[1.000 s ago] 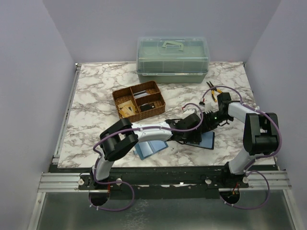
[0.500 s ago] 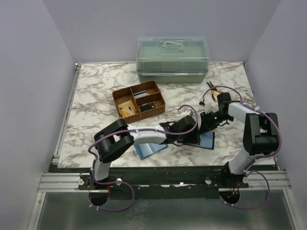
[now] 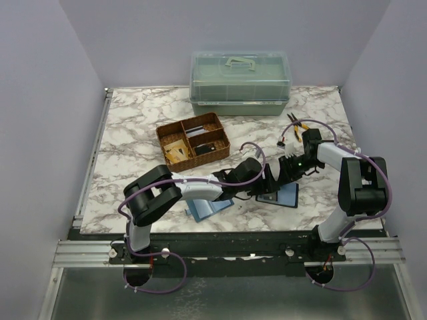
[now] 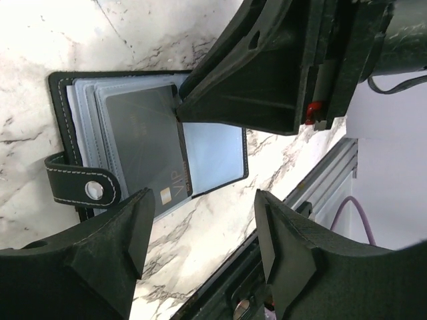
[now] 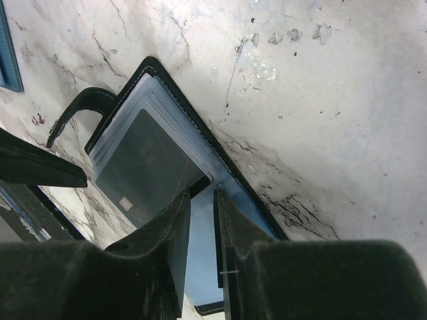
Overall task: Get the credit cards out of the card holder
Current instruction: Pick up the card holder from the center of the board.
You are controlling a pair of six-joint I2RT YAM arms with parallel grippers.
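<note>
The black card holder [image 4: 215,155] lies open on the marble table, blue-grey inside up, with its snap tab [image 4: 79,189] on the left. A dark card [image 4: 143,140] marked VIP, with a chip, sits in the clear sleeves and sticks out a little. My right gripper [image 5: 200,200] stands tip-down on the holder's [image 5: 159,72] inside leaf beside the card [image 5: 143,167], jaws almost together with nothing between them. My left gripper [image 4: 200,233] is open and empty, just off the holder's near edge. In the top view both grippers meet over the holder [image 3: 285,197].
A light-blue flat folder [image 3: 207,205] lies left of the holder under the left arm. A brown wicker basket [image 3: 194,141] with compartments stands mid-table. A green lidded box [image 3: 240,83] is at the back. Yellow-handled pliers [image 3: 298,125] lie at the right.
My left arm has lifted and turned its gripper a little, still close to the holder. The right gripper and the holder have stayed in place.
</note>
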